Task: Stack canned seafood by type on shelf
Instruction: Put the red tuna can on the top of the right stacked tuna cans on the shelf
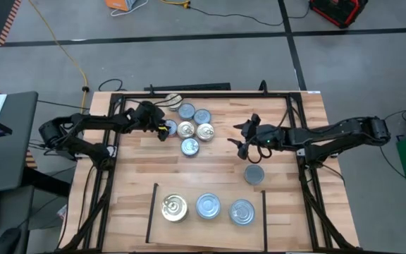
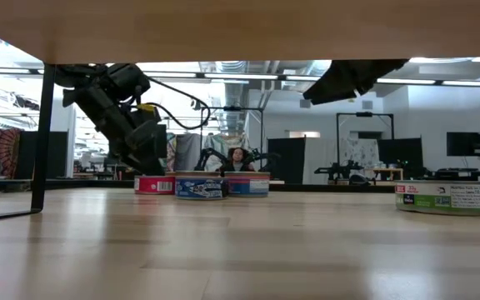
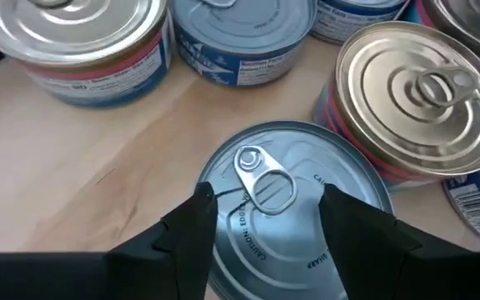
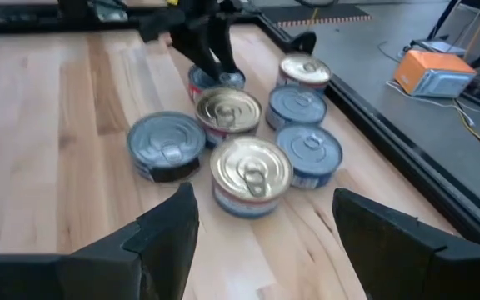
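Several tins of canned seafood (image 1: 194, 127), gold-topped and silver-topped, stand clustered at the far middle of the table. My left gripper (image 3: 265, 221) is open, its fingers low over a silver-topped, red-sided tin (image 3: 302, 154) at the cluster's left edge (image 1: 166, 128). My right gripper (image 1: 249, 141) hangs open in the air to the right of the cluster, pointing at it, with nothing between its fingers (image 4: 257, 225). On the shelf (image 1: 189, 229) near the front stand one gold-topped tin (image 1: 174, 207) and two silver-topped tins (image 1: 208, 206) (image 1: 242, 211). A lone tin (image 1: 254, 173) stands alone on the table. My left gripper comes slanting down from the table's left, with its two fingers (image 3: 194, 229) in front of the silver tin's top beside the pull ring (image 3: 261, 179). I cannot tell whether they touch the tin. The tin stands flat on the table.
A black metal frame (image 1: 298, 127) runs around the wooden table top and both arms reach in past it. Neighbouring tins (image 3: 415, 92) stand close beside the left gripper's tin. Bare wood lies between the cluster and the shelf (image 1: 203, 173).
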You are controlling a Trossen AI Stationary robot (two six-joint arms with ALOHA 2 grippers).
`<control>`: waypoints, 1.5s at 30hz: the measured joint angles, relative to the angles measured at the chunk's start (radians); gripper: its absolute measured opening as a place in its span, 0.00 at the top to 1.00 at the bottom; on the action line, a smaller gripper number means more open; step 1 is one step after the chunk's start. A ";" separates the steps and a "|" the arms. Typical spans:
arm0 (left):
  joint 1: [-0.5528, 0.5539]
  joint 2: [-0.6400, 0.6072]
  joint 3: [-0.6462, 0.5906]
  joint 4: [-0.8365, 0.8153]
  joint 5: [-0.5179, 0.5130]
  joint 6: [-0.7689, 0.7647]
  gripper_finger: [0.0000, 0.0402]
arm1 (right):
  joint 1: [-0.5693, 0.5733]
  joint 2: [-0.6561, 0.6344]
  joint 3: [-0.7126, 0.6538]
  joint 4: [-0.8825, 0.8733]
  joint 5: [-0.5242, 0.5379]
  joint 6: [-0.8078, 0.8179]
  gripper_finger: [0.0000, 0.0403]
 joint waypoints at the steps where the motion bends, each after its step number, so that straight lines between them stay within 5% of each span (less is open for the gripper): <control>1: 0.002 0.000 0.000 -0.006 0.004 -0.008 0.53 | -0.001 0.000 -0.006 -0.001 0.000 0.000 0.25; 12: 0.013 -0.002 0.002 -0.077 0.037 -0.073 0.97 | -0.019 0.001 -0.053 0.047 -0.031 0.003 0.25; 23: 0.090 -0.002 0.003 -0.107 -0.035 -0.130 1.00 | -0.017 0.001 -0.053 0.047 -0.051 0.024 0.25; 32: 0.216 0.002 -0.001 -0.069 0.213 -0.126 1.00 | -0.016 0.001 -0.053 0.048 -0.053 0.034 0.25; 37: 0.269 0.002 -0.002 -0.062 0.266 -0.122 1.00 | -0.004 0.001 -0.053 0.038 -0.053 0.035 0.25; 45: 0.214 -0.086 0.029 -0.104 0.132 -0.050 1.00 | -0.006 0.001 -0.052 0.034 -0.052 0.035 0.25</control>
